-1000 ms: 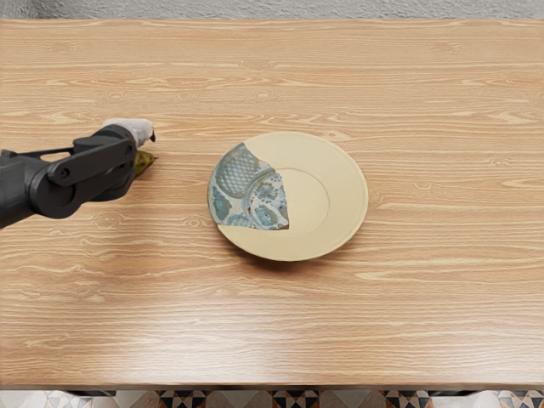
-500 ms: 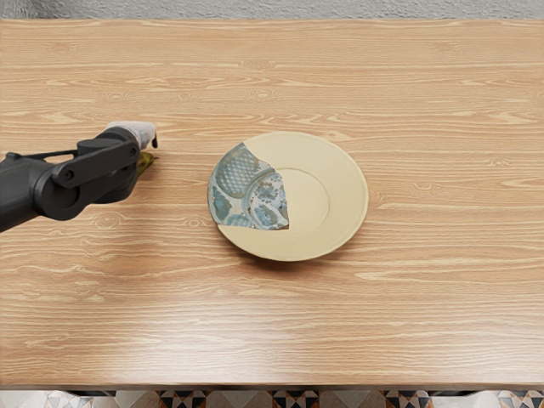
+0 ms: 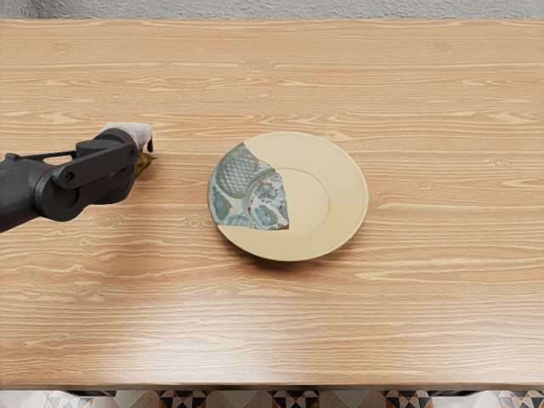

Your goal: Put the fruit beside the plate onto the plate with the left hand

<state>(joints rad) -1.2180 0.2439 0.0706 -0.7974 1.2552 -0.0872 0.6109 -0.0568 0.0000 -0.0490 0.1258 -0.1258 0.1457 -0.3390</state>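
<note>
Head view.
- Left hand (image 3: 127, 134): over fruit (image 3: 145, 160), left of plate (image 3: 340, 191) and apart from it. Grip hidden behind forearm; cannot tell whether closed on fruit.
- Fruit: seemingly on desk (image 3: 382, 323), only yellow-green sliver showing.
- Step: secure hold before lifting, carry rightward, clear rim.
- Change: less fruit visible than second ago; arm barely shifted.

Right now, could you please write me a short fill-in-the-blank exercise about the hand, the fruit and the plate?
1. In the picture, the left hand covers most of the fruit, to the ____ of the plate.
2. The plate's patterned patch is mostly ____ in colour.
3. The plate holds ____ fruit so far.
4. The table looks made of ____.

Missing words: left; blue; no; wood.
</note>
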